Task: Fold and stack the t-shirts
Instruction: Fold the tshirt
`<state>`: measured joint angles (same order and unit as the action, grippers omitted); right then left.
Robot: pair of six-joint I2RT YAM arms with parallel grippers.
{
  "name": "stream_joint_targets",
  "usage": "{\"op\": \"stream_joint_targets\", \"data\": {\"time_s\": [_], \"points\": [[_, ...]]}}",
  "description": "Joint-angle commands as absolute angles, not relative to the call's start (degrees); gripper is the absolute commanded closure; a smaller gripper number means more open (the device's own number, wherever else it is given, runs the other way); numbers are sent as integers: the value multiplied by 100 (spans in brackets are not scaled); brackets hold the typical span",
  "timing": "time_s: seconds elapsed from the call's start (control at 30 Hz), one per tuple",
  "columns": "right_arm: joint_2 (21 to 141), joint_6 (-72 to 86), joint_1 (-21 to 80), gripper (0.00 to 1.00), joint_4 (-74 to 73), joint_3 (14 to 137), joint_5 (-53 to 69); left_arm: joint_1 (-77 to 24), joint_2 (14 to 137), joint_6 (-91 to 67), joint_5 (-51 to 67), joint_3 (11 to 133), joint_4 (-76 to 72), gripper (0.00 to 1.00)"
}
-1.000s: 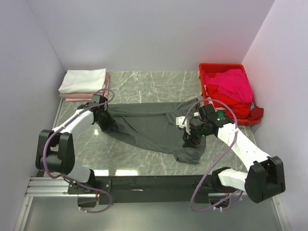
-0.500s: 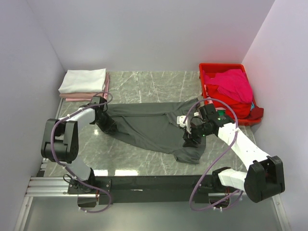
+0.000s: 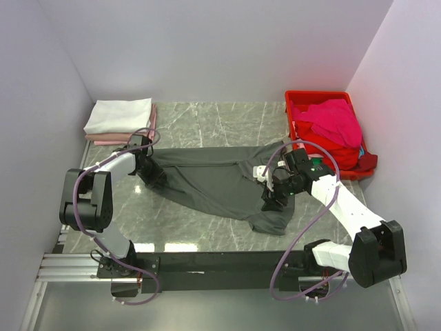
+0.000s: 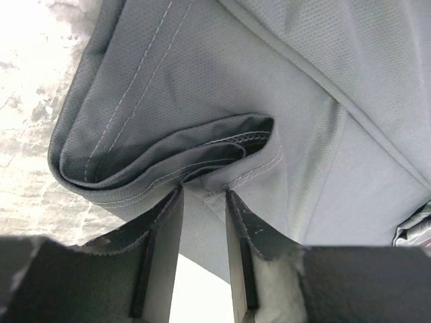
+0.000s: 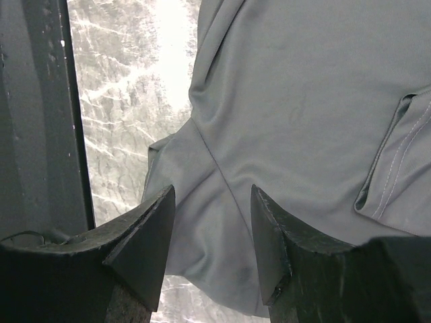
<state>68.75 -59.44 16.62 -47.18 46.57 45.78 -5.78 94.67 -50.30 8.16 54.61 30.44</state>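
Observation:
A dark charcoal-grey t-shirt (image 3: 213,183) lies spread and rumpled across the middle of the marble table. My left gripper (image 3: 153,178) is down at its left edge. In the left wrist view its fingers (image 4: 203,192) stand a narrow gap apart, straddling the cloth (image 4: 269,81) beside a folded hem. My right gripper (image 3: 270,200) is open over the shirt's lower right part. In the right wrist view it (image 5: 212,195) hovers above smooth cloth (image 5: 303,87). A folded white tee (image 3: 118,114) lies on a pale pink one (image 3: 110,141) at the back left. A magenta tee (image 3: 337,118) lies in the crate. A bit of green cloth shows.
The red plastic crate (image 3: 318,96) stands at the back right against the wall, with red cloth (image 3: 334,150) spilling over its front. Bare marble (image 3: 207,121) lies between the stack and the crate. The table's dark front rail (image 5: 40,134) shows in the right wrist view.
My left arm's elbow has shifted back and slightly to the right while its gripper stayed at the shirt's left edge. The right arm and the shirt have hardly moved.

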Motion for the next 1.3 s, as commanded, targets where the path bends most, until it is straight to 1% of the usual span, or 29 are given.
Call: {"op": "stream_joint_targets", "data": {"time_s": [0.0, 0.3, 0.33, 0.4, 0.53, 0.6, 0.9, 0.93, 0.97, 1.17, 1.27], "points": [[6882, -6003, 1626, 44, -4755, 4676, 4729, -562, 9483, -5027, 809, 5695, 2944, 63], [6891, -6047, 1600, 44, -4799, 4658, 4729, -554, 9712, -5027, 791, 5739, 2865, 66], [6891, -6038, 1600, 44, -4808, 4667, 4737, -554, 9721, -5019, 800, 5739, 2848, 69], [6882, -6056, 1608, 44, -4825, 4667, 4737, -554, 9738, -5010, 817, 5739, 2839, 73], [6864, -6091, 1600, 44, -4869, 4684, 4720, -554, 9721, -4957, 931, 5730, 2813, 88], [6847, -6117, 1582, 44, -4930, 4693, 4641, -554, 9651, -4931, 975, 5722, 2830, 91], [6706, -6407, 1450, 44, -5308, 4808, 4210, -545, 9097, -4623, 1160, 5590, 3138, 91], [6689, -6407, 1441, 44, -5317, 4816, 4210, -536, 9097, -4562, 1195, 5564, 3129, 98], [6697, -6381, 1441, 44, -5317, 4816, 4227, -527, 9105, -4527, 1221, 5494, 3120, 100], [6680, -6328, 1459, 44, -5317, 4816, 4333, -448, 8904, -4412, 1345, 5326, 3102, 100], [6688, -6459, 1441, 44, -5370, 4790, 4202, -448, 8668, -4316, 1415, 5335, 3216, 100]]}}
